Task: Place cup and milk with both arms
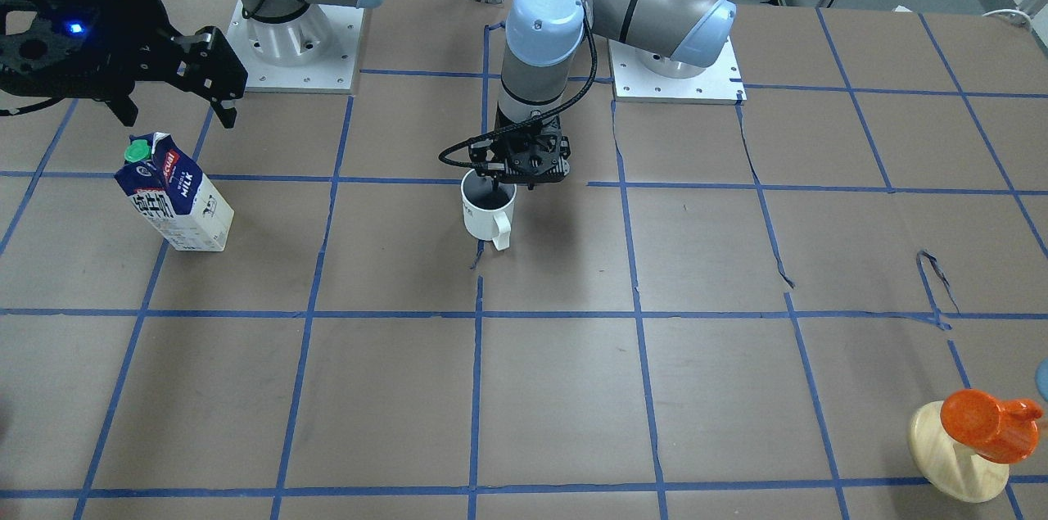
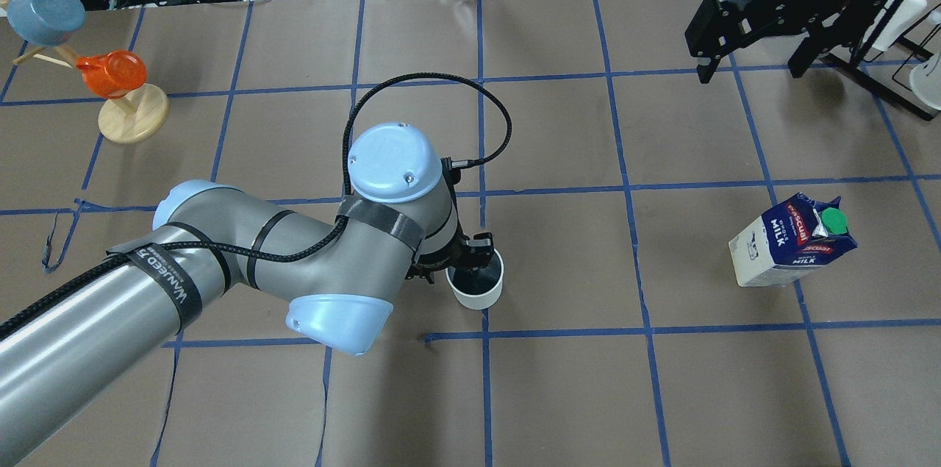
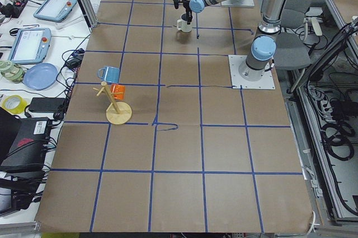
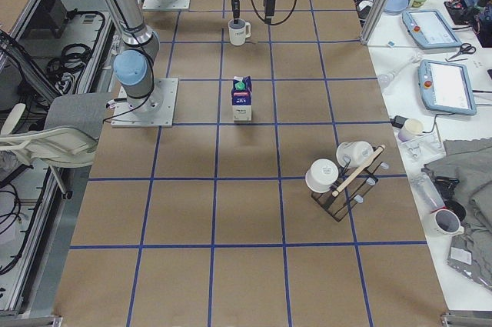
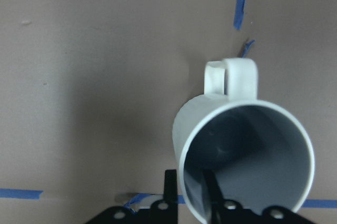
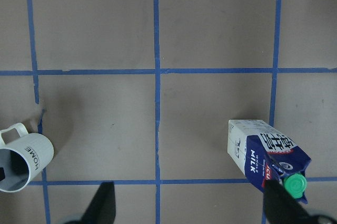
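The cup (image 1: pixel 487 213) is a white mug with a dark inside and stands near the table's middle, its handle towards the operators' side. It also shows in the overhead view (image 2: pixel 478 292) and the left wrist view (image 5: pixel 231 129). My left gripper (image 1: pixel 501 176) comes straight down on it and is opening at its wall, one finger inside and one outside (image 5: pixel 169 195). The milk (image 1: pixel 176 196) is a blue and white carton with a green cap and stands upright on my right side (image 2: pixel 790 243). My right gripper (image 2: pixel 750 73) hangs open and empty, high above the table beyond the milk (image 6: pixel 266 158).
A round wooden stand (image 2: pixel 132 118) with an orange cup (image 2: pixel 110 73) and a blue cup (image 2: pixel 48 11) is at the far left. A black rack (image 4: pixel 346 181) with white mugs is at the far right. Blue tape lines grid the brown table (image 1: pixel 557 389).
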